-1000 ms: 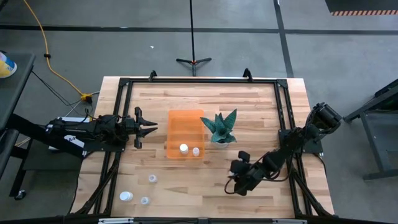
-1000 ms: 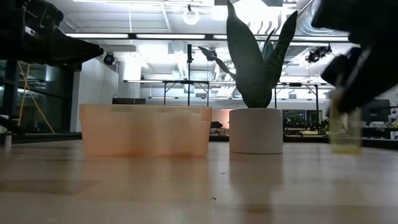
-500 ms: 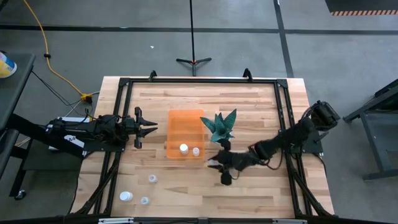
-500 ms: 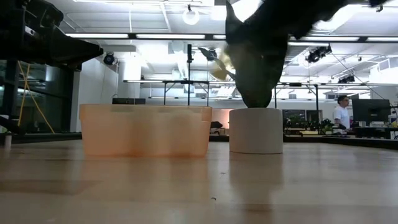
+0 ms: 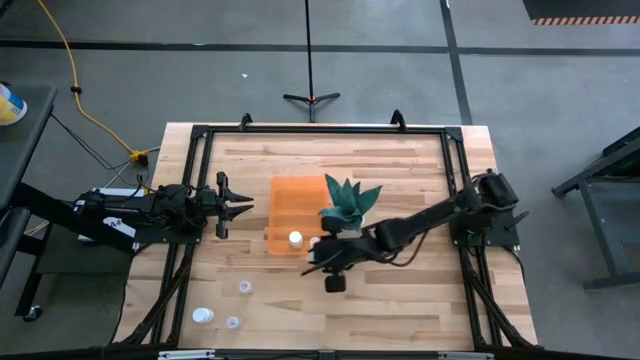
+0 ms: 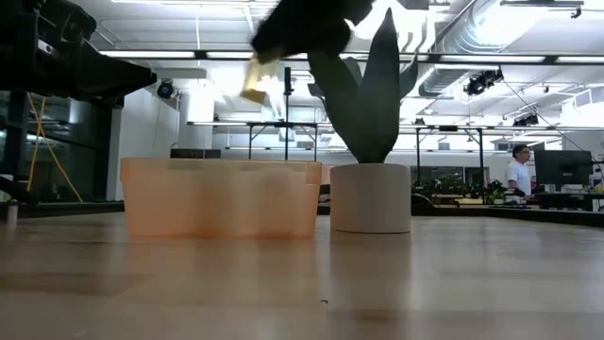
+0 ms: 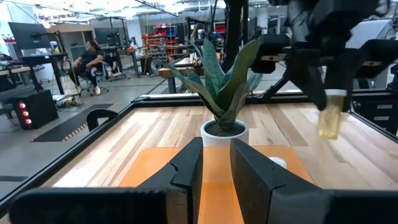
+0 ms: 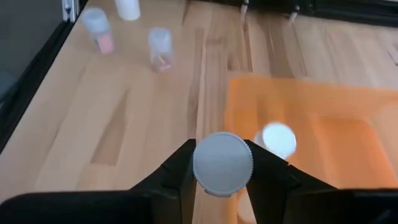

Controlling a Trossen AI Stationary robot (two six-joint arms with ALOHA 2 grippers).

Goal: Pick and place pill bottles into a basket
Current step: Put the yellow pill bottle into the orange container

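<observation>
The carried pill bottle (image 8: 222, 163) sits pinched between the right gripper (image 5: 318, 256)'s fingers, cap toward the wrist camera, held in the air just short of the basket (image 5: 290, 205)'s near corner. It looks light and rigid, with smooth plastic walls likely to slip, so a grip across the body below the cap seems safest. Ahead of the gripper, a bottle in the basket (image 8: 278, 137) lies on the orange floor. Beyond, three loose bottles (image 5: 244, 287) stand on the table (image 5: 420, 170). The plant pot (image 6: 369, 198) stands just beside the arm. The left gripper (image 5: 240, 207) waits apart, fingers spread, holding nothing.
</observation>
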